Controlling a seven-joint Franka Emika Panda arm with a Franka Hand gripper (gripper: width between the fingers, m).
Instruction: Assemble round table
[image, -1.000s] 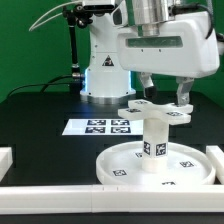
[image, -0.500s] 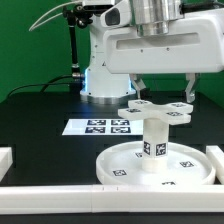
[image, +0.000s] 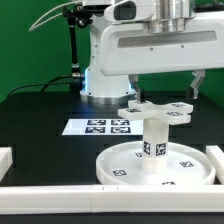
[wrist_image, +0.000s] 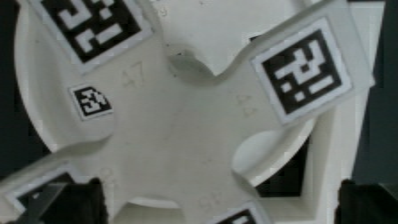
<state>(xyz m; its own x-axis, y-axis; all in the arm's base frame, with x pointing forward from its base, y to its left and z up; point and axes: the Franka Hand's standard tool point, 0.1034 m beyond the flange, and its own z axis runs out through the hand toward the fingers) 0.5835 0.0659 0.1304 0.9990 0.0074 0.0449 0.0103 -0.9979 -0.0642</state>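
Disc (image: 118, 165) sits on the worktop (image: 40, 120), post (image: 155, 140) upright in its hub, cross (image: 160, 108) perched on top. Claw (image: 168, 88) hangs just above, fingers apart, gripping nothing. If that cross isn't seated, a clipped lobe could knock it off.

The Franka Panda arm (image: 104, 55) rises from its base (image: 100, 88) near the desk's far edge and reaches forward toward the near edge. Its broad white wrist housing (image: 150, 45) is held level, high over the desk. The gripper (image: 167, 88) points straight down from it, with its two dark fingers (image: 198, 84) spread wide, jaws fully parted and clasping nothing. From the wrist view only slivers of the fingers (wrist_image: 36, 198) show, dark and blurred, standing well apart from one another.
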